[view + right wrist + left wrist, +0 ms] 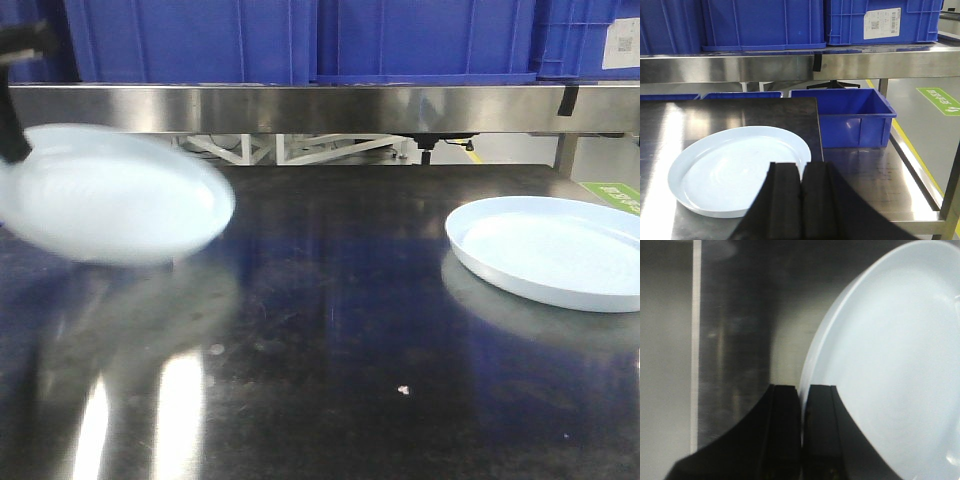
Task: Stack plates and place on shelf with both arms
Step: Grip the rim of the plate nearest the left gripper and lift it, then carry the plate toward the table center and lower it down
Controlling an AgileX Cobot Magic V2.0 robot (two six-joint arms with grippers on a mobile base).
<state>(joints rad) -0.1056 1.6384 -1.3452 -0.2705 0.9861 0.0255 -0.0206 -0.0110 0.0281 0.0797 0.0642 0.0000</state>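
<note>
The left claw (pixel 802 392) is pinching the rim of the left plate (pixel 110 195), its two black fingers (pixel 785 435) closed on the edge with only a thin slit between them. This plate hangs off the desk (pixel 330 350) at the left, tilted and blurred in the front view, with its far edge just below the shelf (pixel 320 108).

The right plate (pixel 735 170) lies flat on the desk at the right, well apart from the left plate, with dark reflective desk surface between them. The right claw (pixel 801 167) is pressed together, its tips over the near right part of that plate. I cannot tell whether they touch the rim or grip it.

The shelf runs as a long steel rail across the far side, left to right, above desk level. Blue crates (pixel 420 35) stand packed along the top of it. Past the desk's right edge, an open blue bin (pixel 850 120) sits on a lower steel surface, under the shelf. Farther right, a green sign (pixel 939 100) lies on the floor.
</note>
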